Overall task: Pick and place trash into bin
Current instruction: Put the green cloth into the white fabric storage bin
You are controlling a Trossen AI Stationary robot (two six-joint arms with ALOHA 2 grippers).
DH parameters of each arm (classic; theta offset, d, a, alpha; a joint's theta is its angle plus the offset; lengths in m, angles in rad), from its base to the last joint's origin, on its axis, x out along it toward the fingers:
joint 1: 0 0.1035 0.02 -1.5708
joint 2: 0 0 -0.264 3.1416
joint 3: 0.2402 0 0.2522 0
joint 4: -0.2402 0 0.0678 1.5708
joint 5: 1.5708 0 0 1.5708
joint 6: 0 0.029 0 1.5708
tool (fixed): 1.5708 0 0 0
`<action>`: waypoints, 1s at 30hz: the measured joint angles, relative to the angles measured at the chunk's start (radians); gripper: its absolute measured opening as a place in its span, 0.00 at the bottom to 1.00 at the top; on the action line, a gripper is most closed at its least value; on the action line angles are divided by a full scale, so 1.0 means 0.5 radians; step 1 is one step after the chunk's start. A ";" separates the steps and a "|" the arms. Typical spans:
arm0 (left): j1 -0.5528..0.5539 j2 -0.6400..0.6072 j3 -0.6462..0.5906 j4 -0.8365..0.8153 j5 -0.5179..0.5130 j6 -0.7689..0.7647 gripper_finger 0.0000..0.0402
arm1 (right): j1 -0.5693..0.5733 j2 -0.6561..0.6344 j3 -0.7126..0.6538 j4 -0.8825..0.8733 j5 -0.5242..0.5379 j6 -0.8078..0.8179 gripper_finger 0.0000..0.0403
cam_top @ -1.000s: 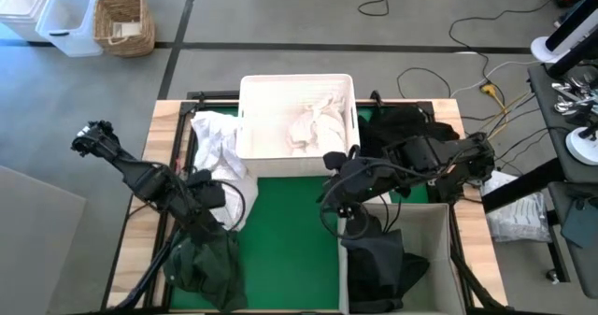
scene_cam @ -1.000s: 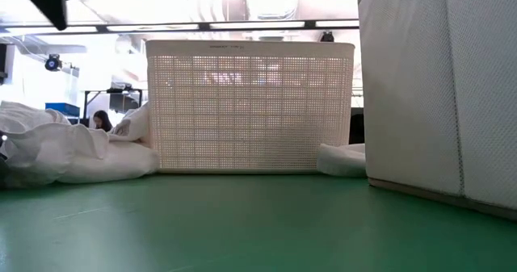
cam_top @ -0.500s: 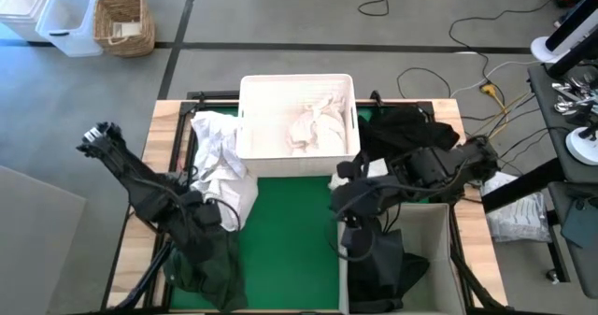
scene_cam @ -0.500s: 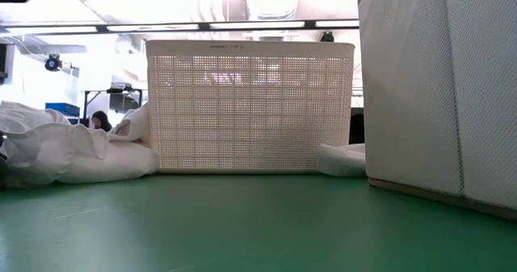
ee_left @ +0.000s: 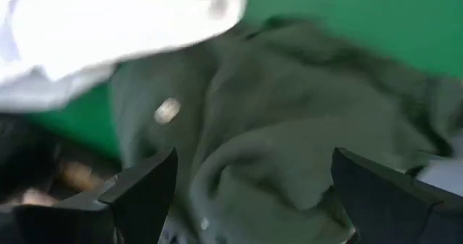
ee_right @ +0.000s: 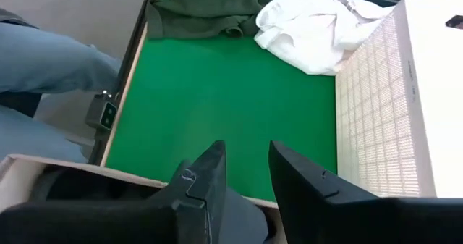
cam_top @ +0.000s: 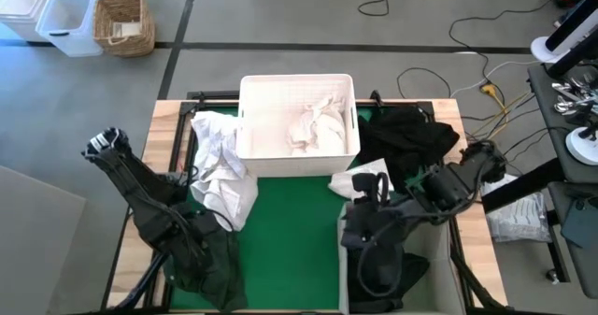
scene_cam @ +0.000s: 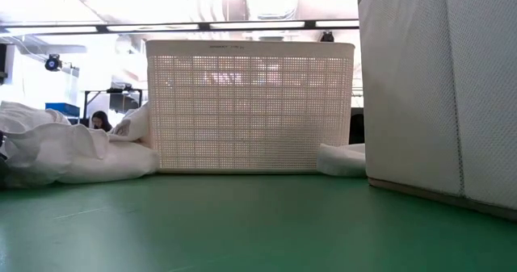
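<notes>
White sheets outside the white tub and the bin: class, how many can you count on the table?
2. One crumpled white sheet lies left of the white tub; a smaller white sheet lies off its front right corner, beside the black cloth. Others may be hidden under cloth.

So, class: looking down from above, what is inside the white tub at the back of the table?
The white tub holds crumpled white sheets, bunched toward its right side. Whatever lies beneath them is covered. From table height only the tub's lattice wall shows, not its contents.
</notes>
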 joint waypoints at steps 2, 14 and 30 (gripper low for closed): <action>-0.016 0.036 -0.001 -0.079 0.059 -0.140 0.84 | 0.020 0.001 0.000 -0.001 0.001 0.016 0.26; -0.057 0.298 -0.002 -0.140 0.325 -0.442 0.84 | 0.045 0.004 -0.079 0.006 0.014 0.089 0.35; -0.064 0.446 0.022 -0.157 0.400 -0.433 0.84 | 0.045 0.007 -0.186 0.029 0.014 0.105 0.35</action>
